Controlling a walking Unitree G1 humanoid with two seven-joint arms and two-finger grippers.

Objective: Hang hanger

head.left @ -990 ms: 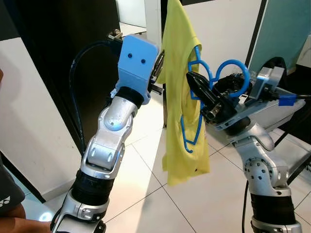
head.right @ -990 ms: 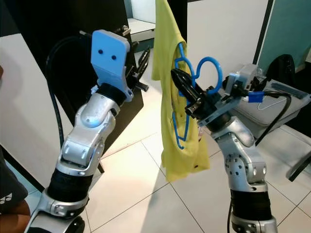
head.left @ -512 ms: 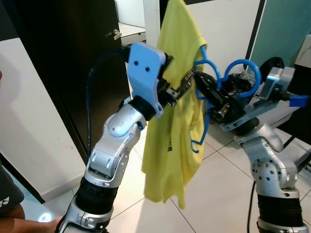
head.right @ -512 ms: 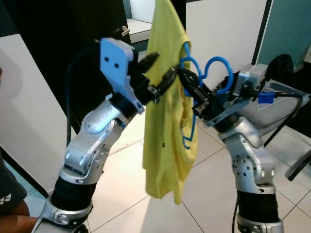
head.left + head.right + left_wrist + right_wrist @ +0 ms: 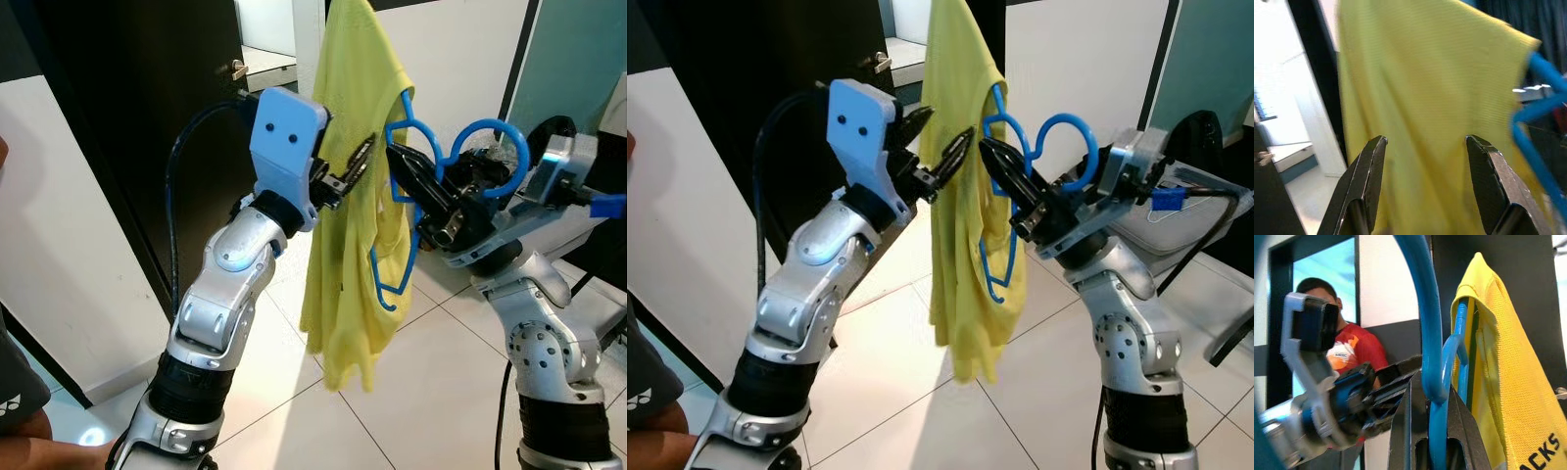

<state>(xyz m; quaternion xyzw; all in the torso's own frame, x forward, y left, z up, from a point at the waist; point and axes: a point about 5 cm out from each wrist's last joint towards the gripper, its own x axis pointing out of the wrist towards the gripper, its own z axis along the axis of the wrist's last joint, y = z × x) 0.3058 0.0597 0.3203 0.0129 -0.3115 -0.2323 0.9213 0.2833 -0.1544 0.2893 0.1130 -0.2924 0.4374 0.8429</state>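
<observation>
A yellow shirt (image 5: 358, 196) hangs on a blue plastic hanger (image 5: 490, 132) held up in mid-air. My right gripper (image 5: 397, 157) is shut on the hanger's neck, just below the hook, and its black fingers point toward the shirt. In the right wrist view the hanger (image 5: 1432, 382) sits clamped between those fingers, with the shirt (image 5: 1513, 382) beside it. My left gripper (image 5: 948, 127) is open and level with the shirt's shoulder, its tips close to the cloth. In the left wrist view the shirt (image 5: 1425, 88) lies just beyond the spread fingers (image 5: 1369, 181), with nothing between them.
A dark door (image 5: 127, 117) with a handle (image 5: 235, 70) stands behind my left arm, next to a white wall panel (image 5: 59, 245). Light floor tiles (image 5: 421, 392) lie below. Part of a person (image 5: 20, 406) is at the lower left, and a person in red (image 5: 1347, 352) appears in the right wrist view.
Half a second ago my left gripper was pressed into the shirt, drawing the cloth leftward. It has now come off the cloth and stands open, and the shirt hangs straighter. The right gripper still holds the hanger.
</observation>
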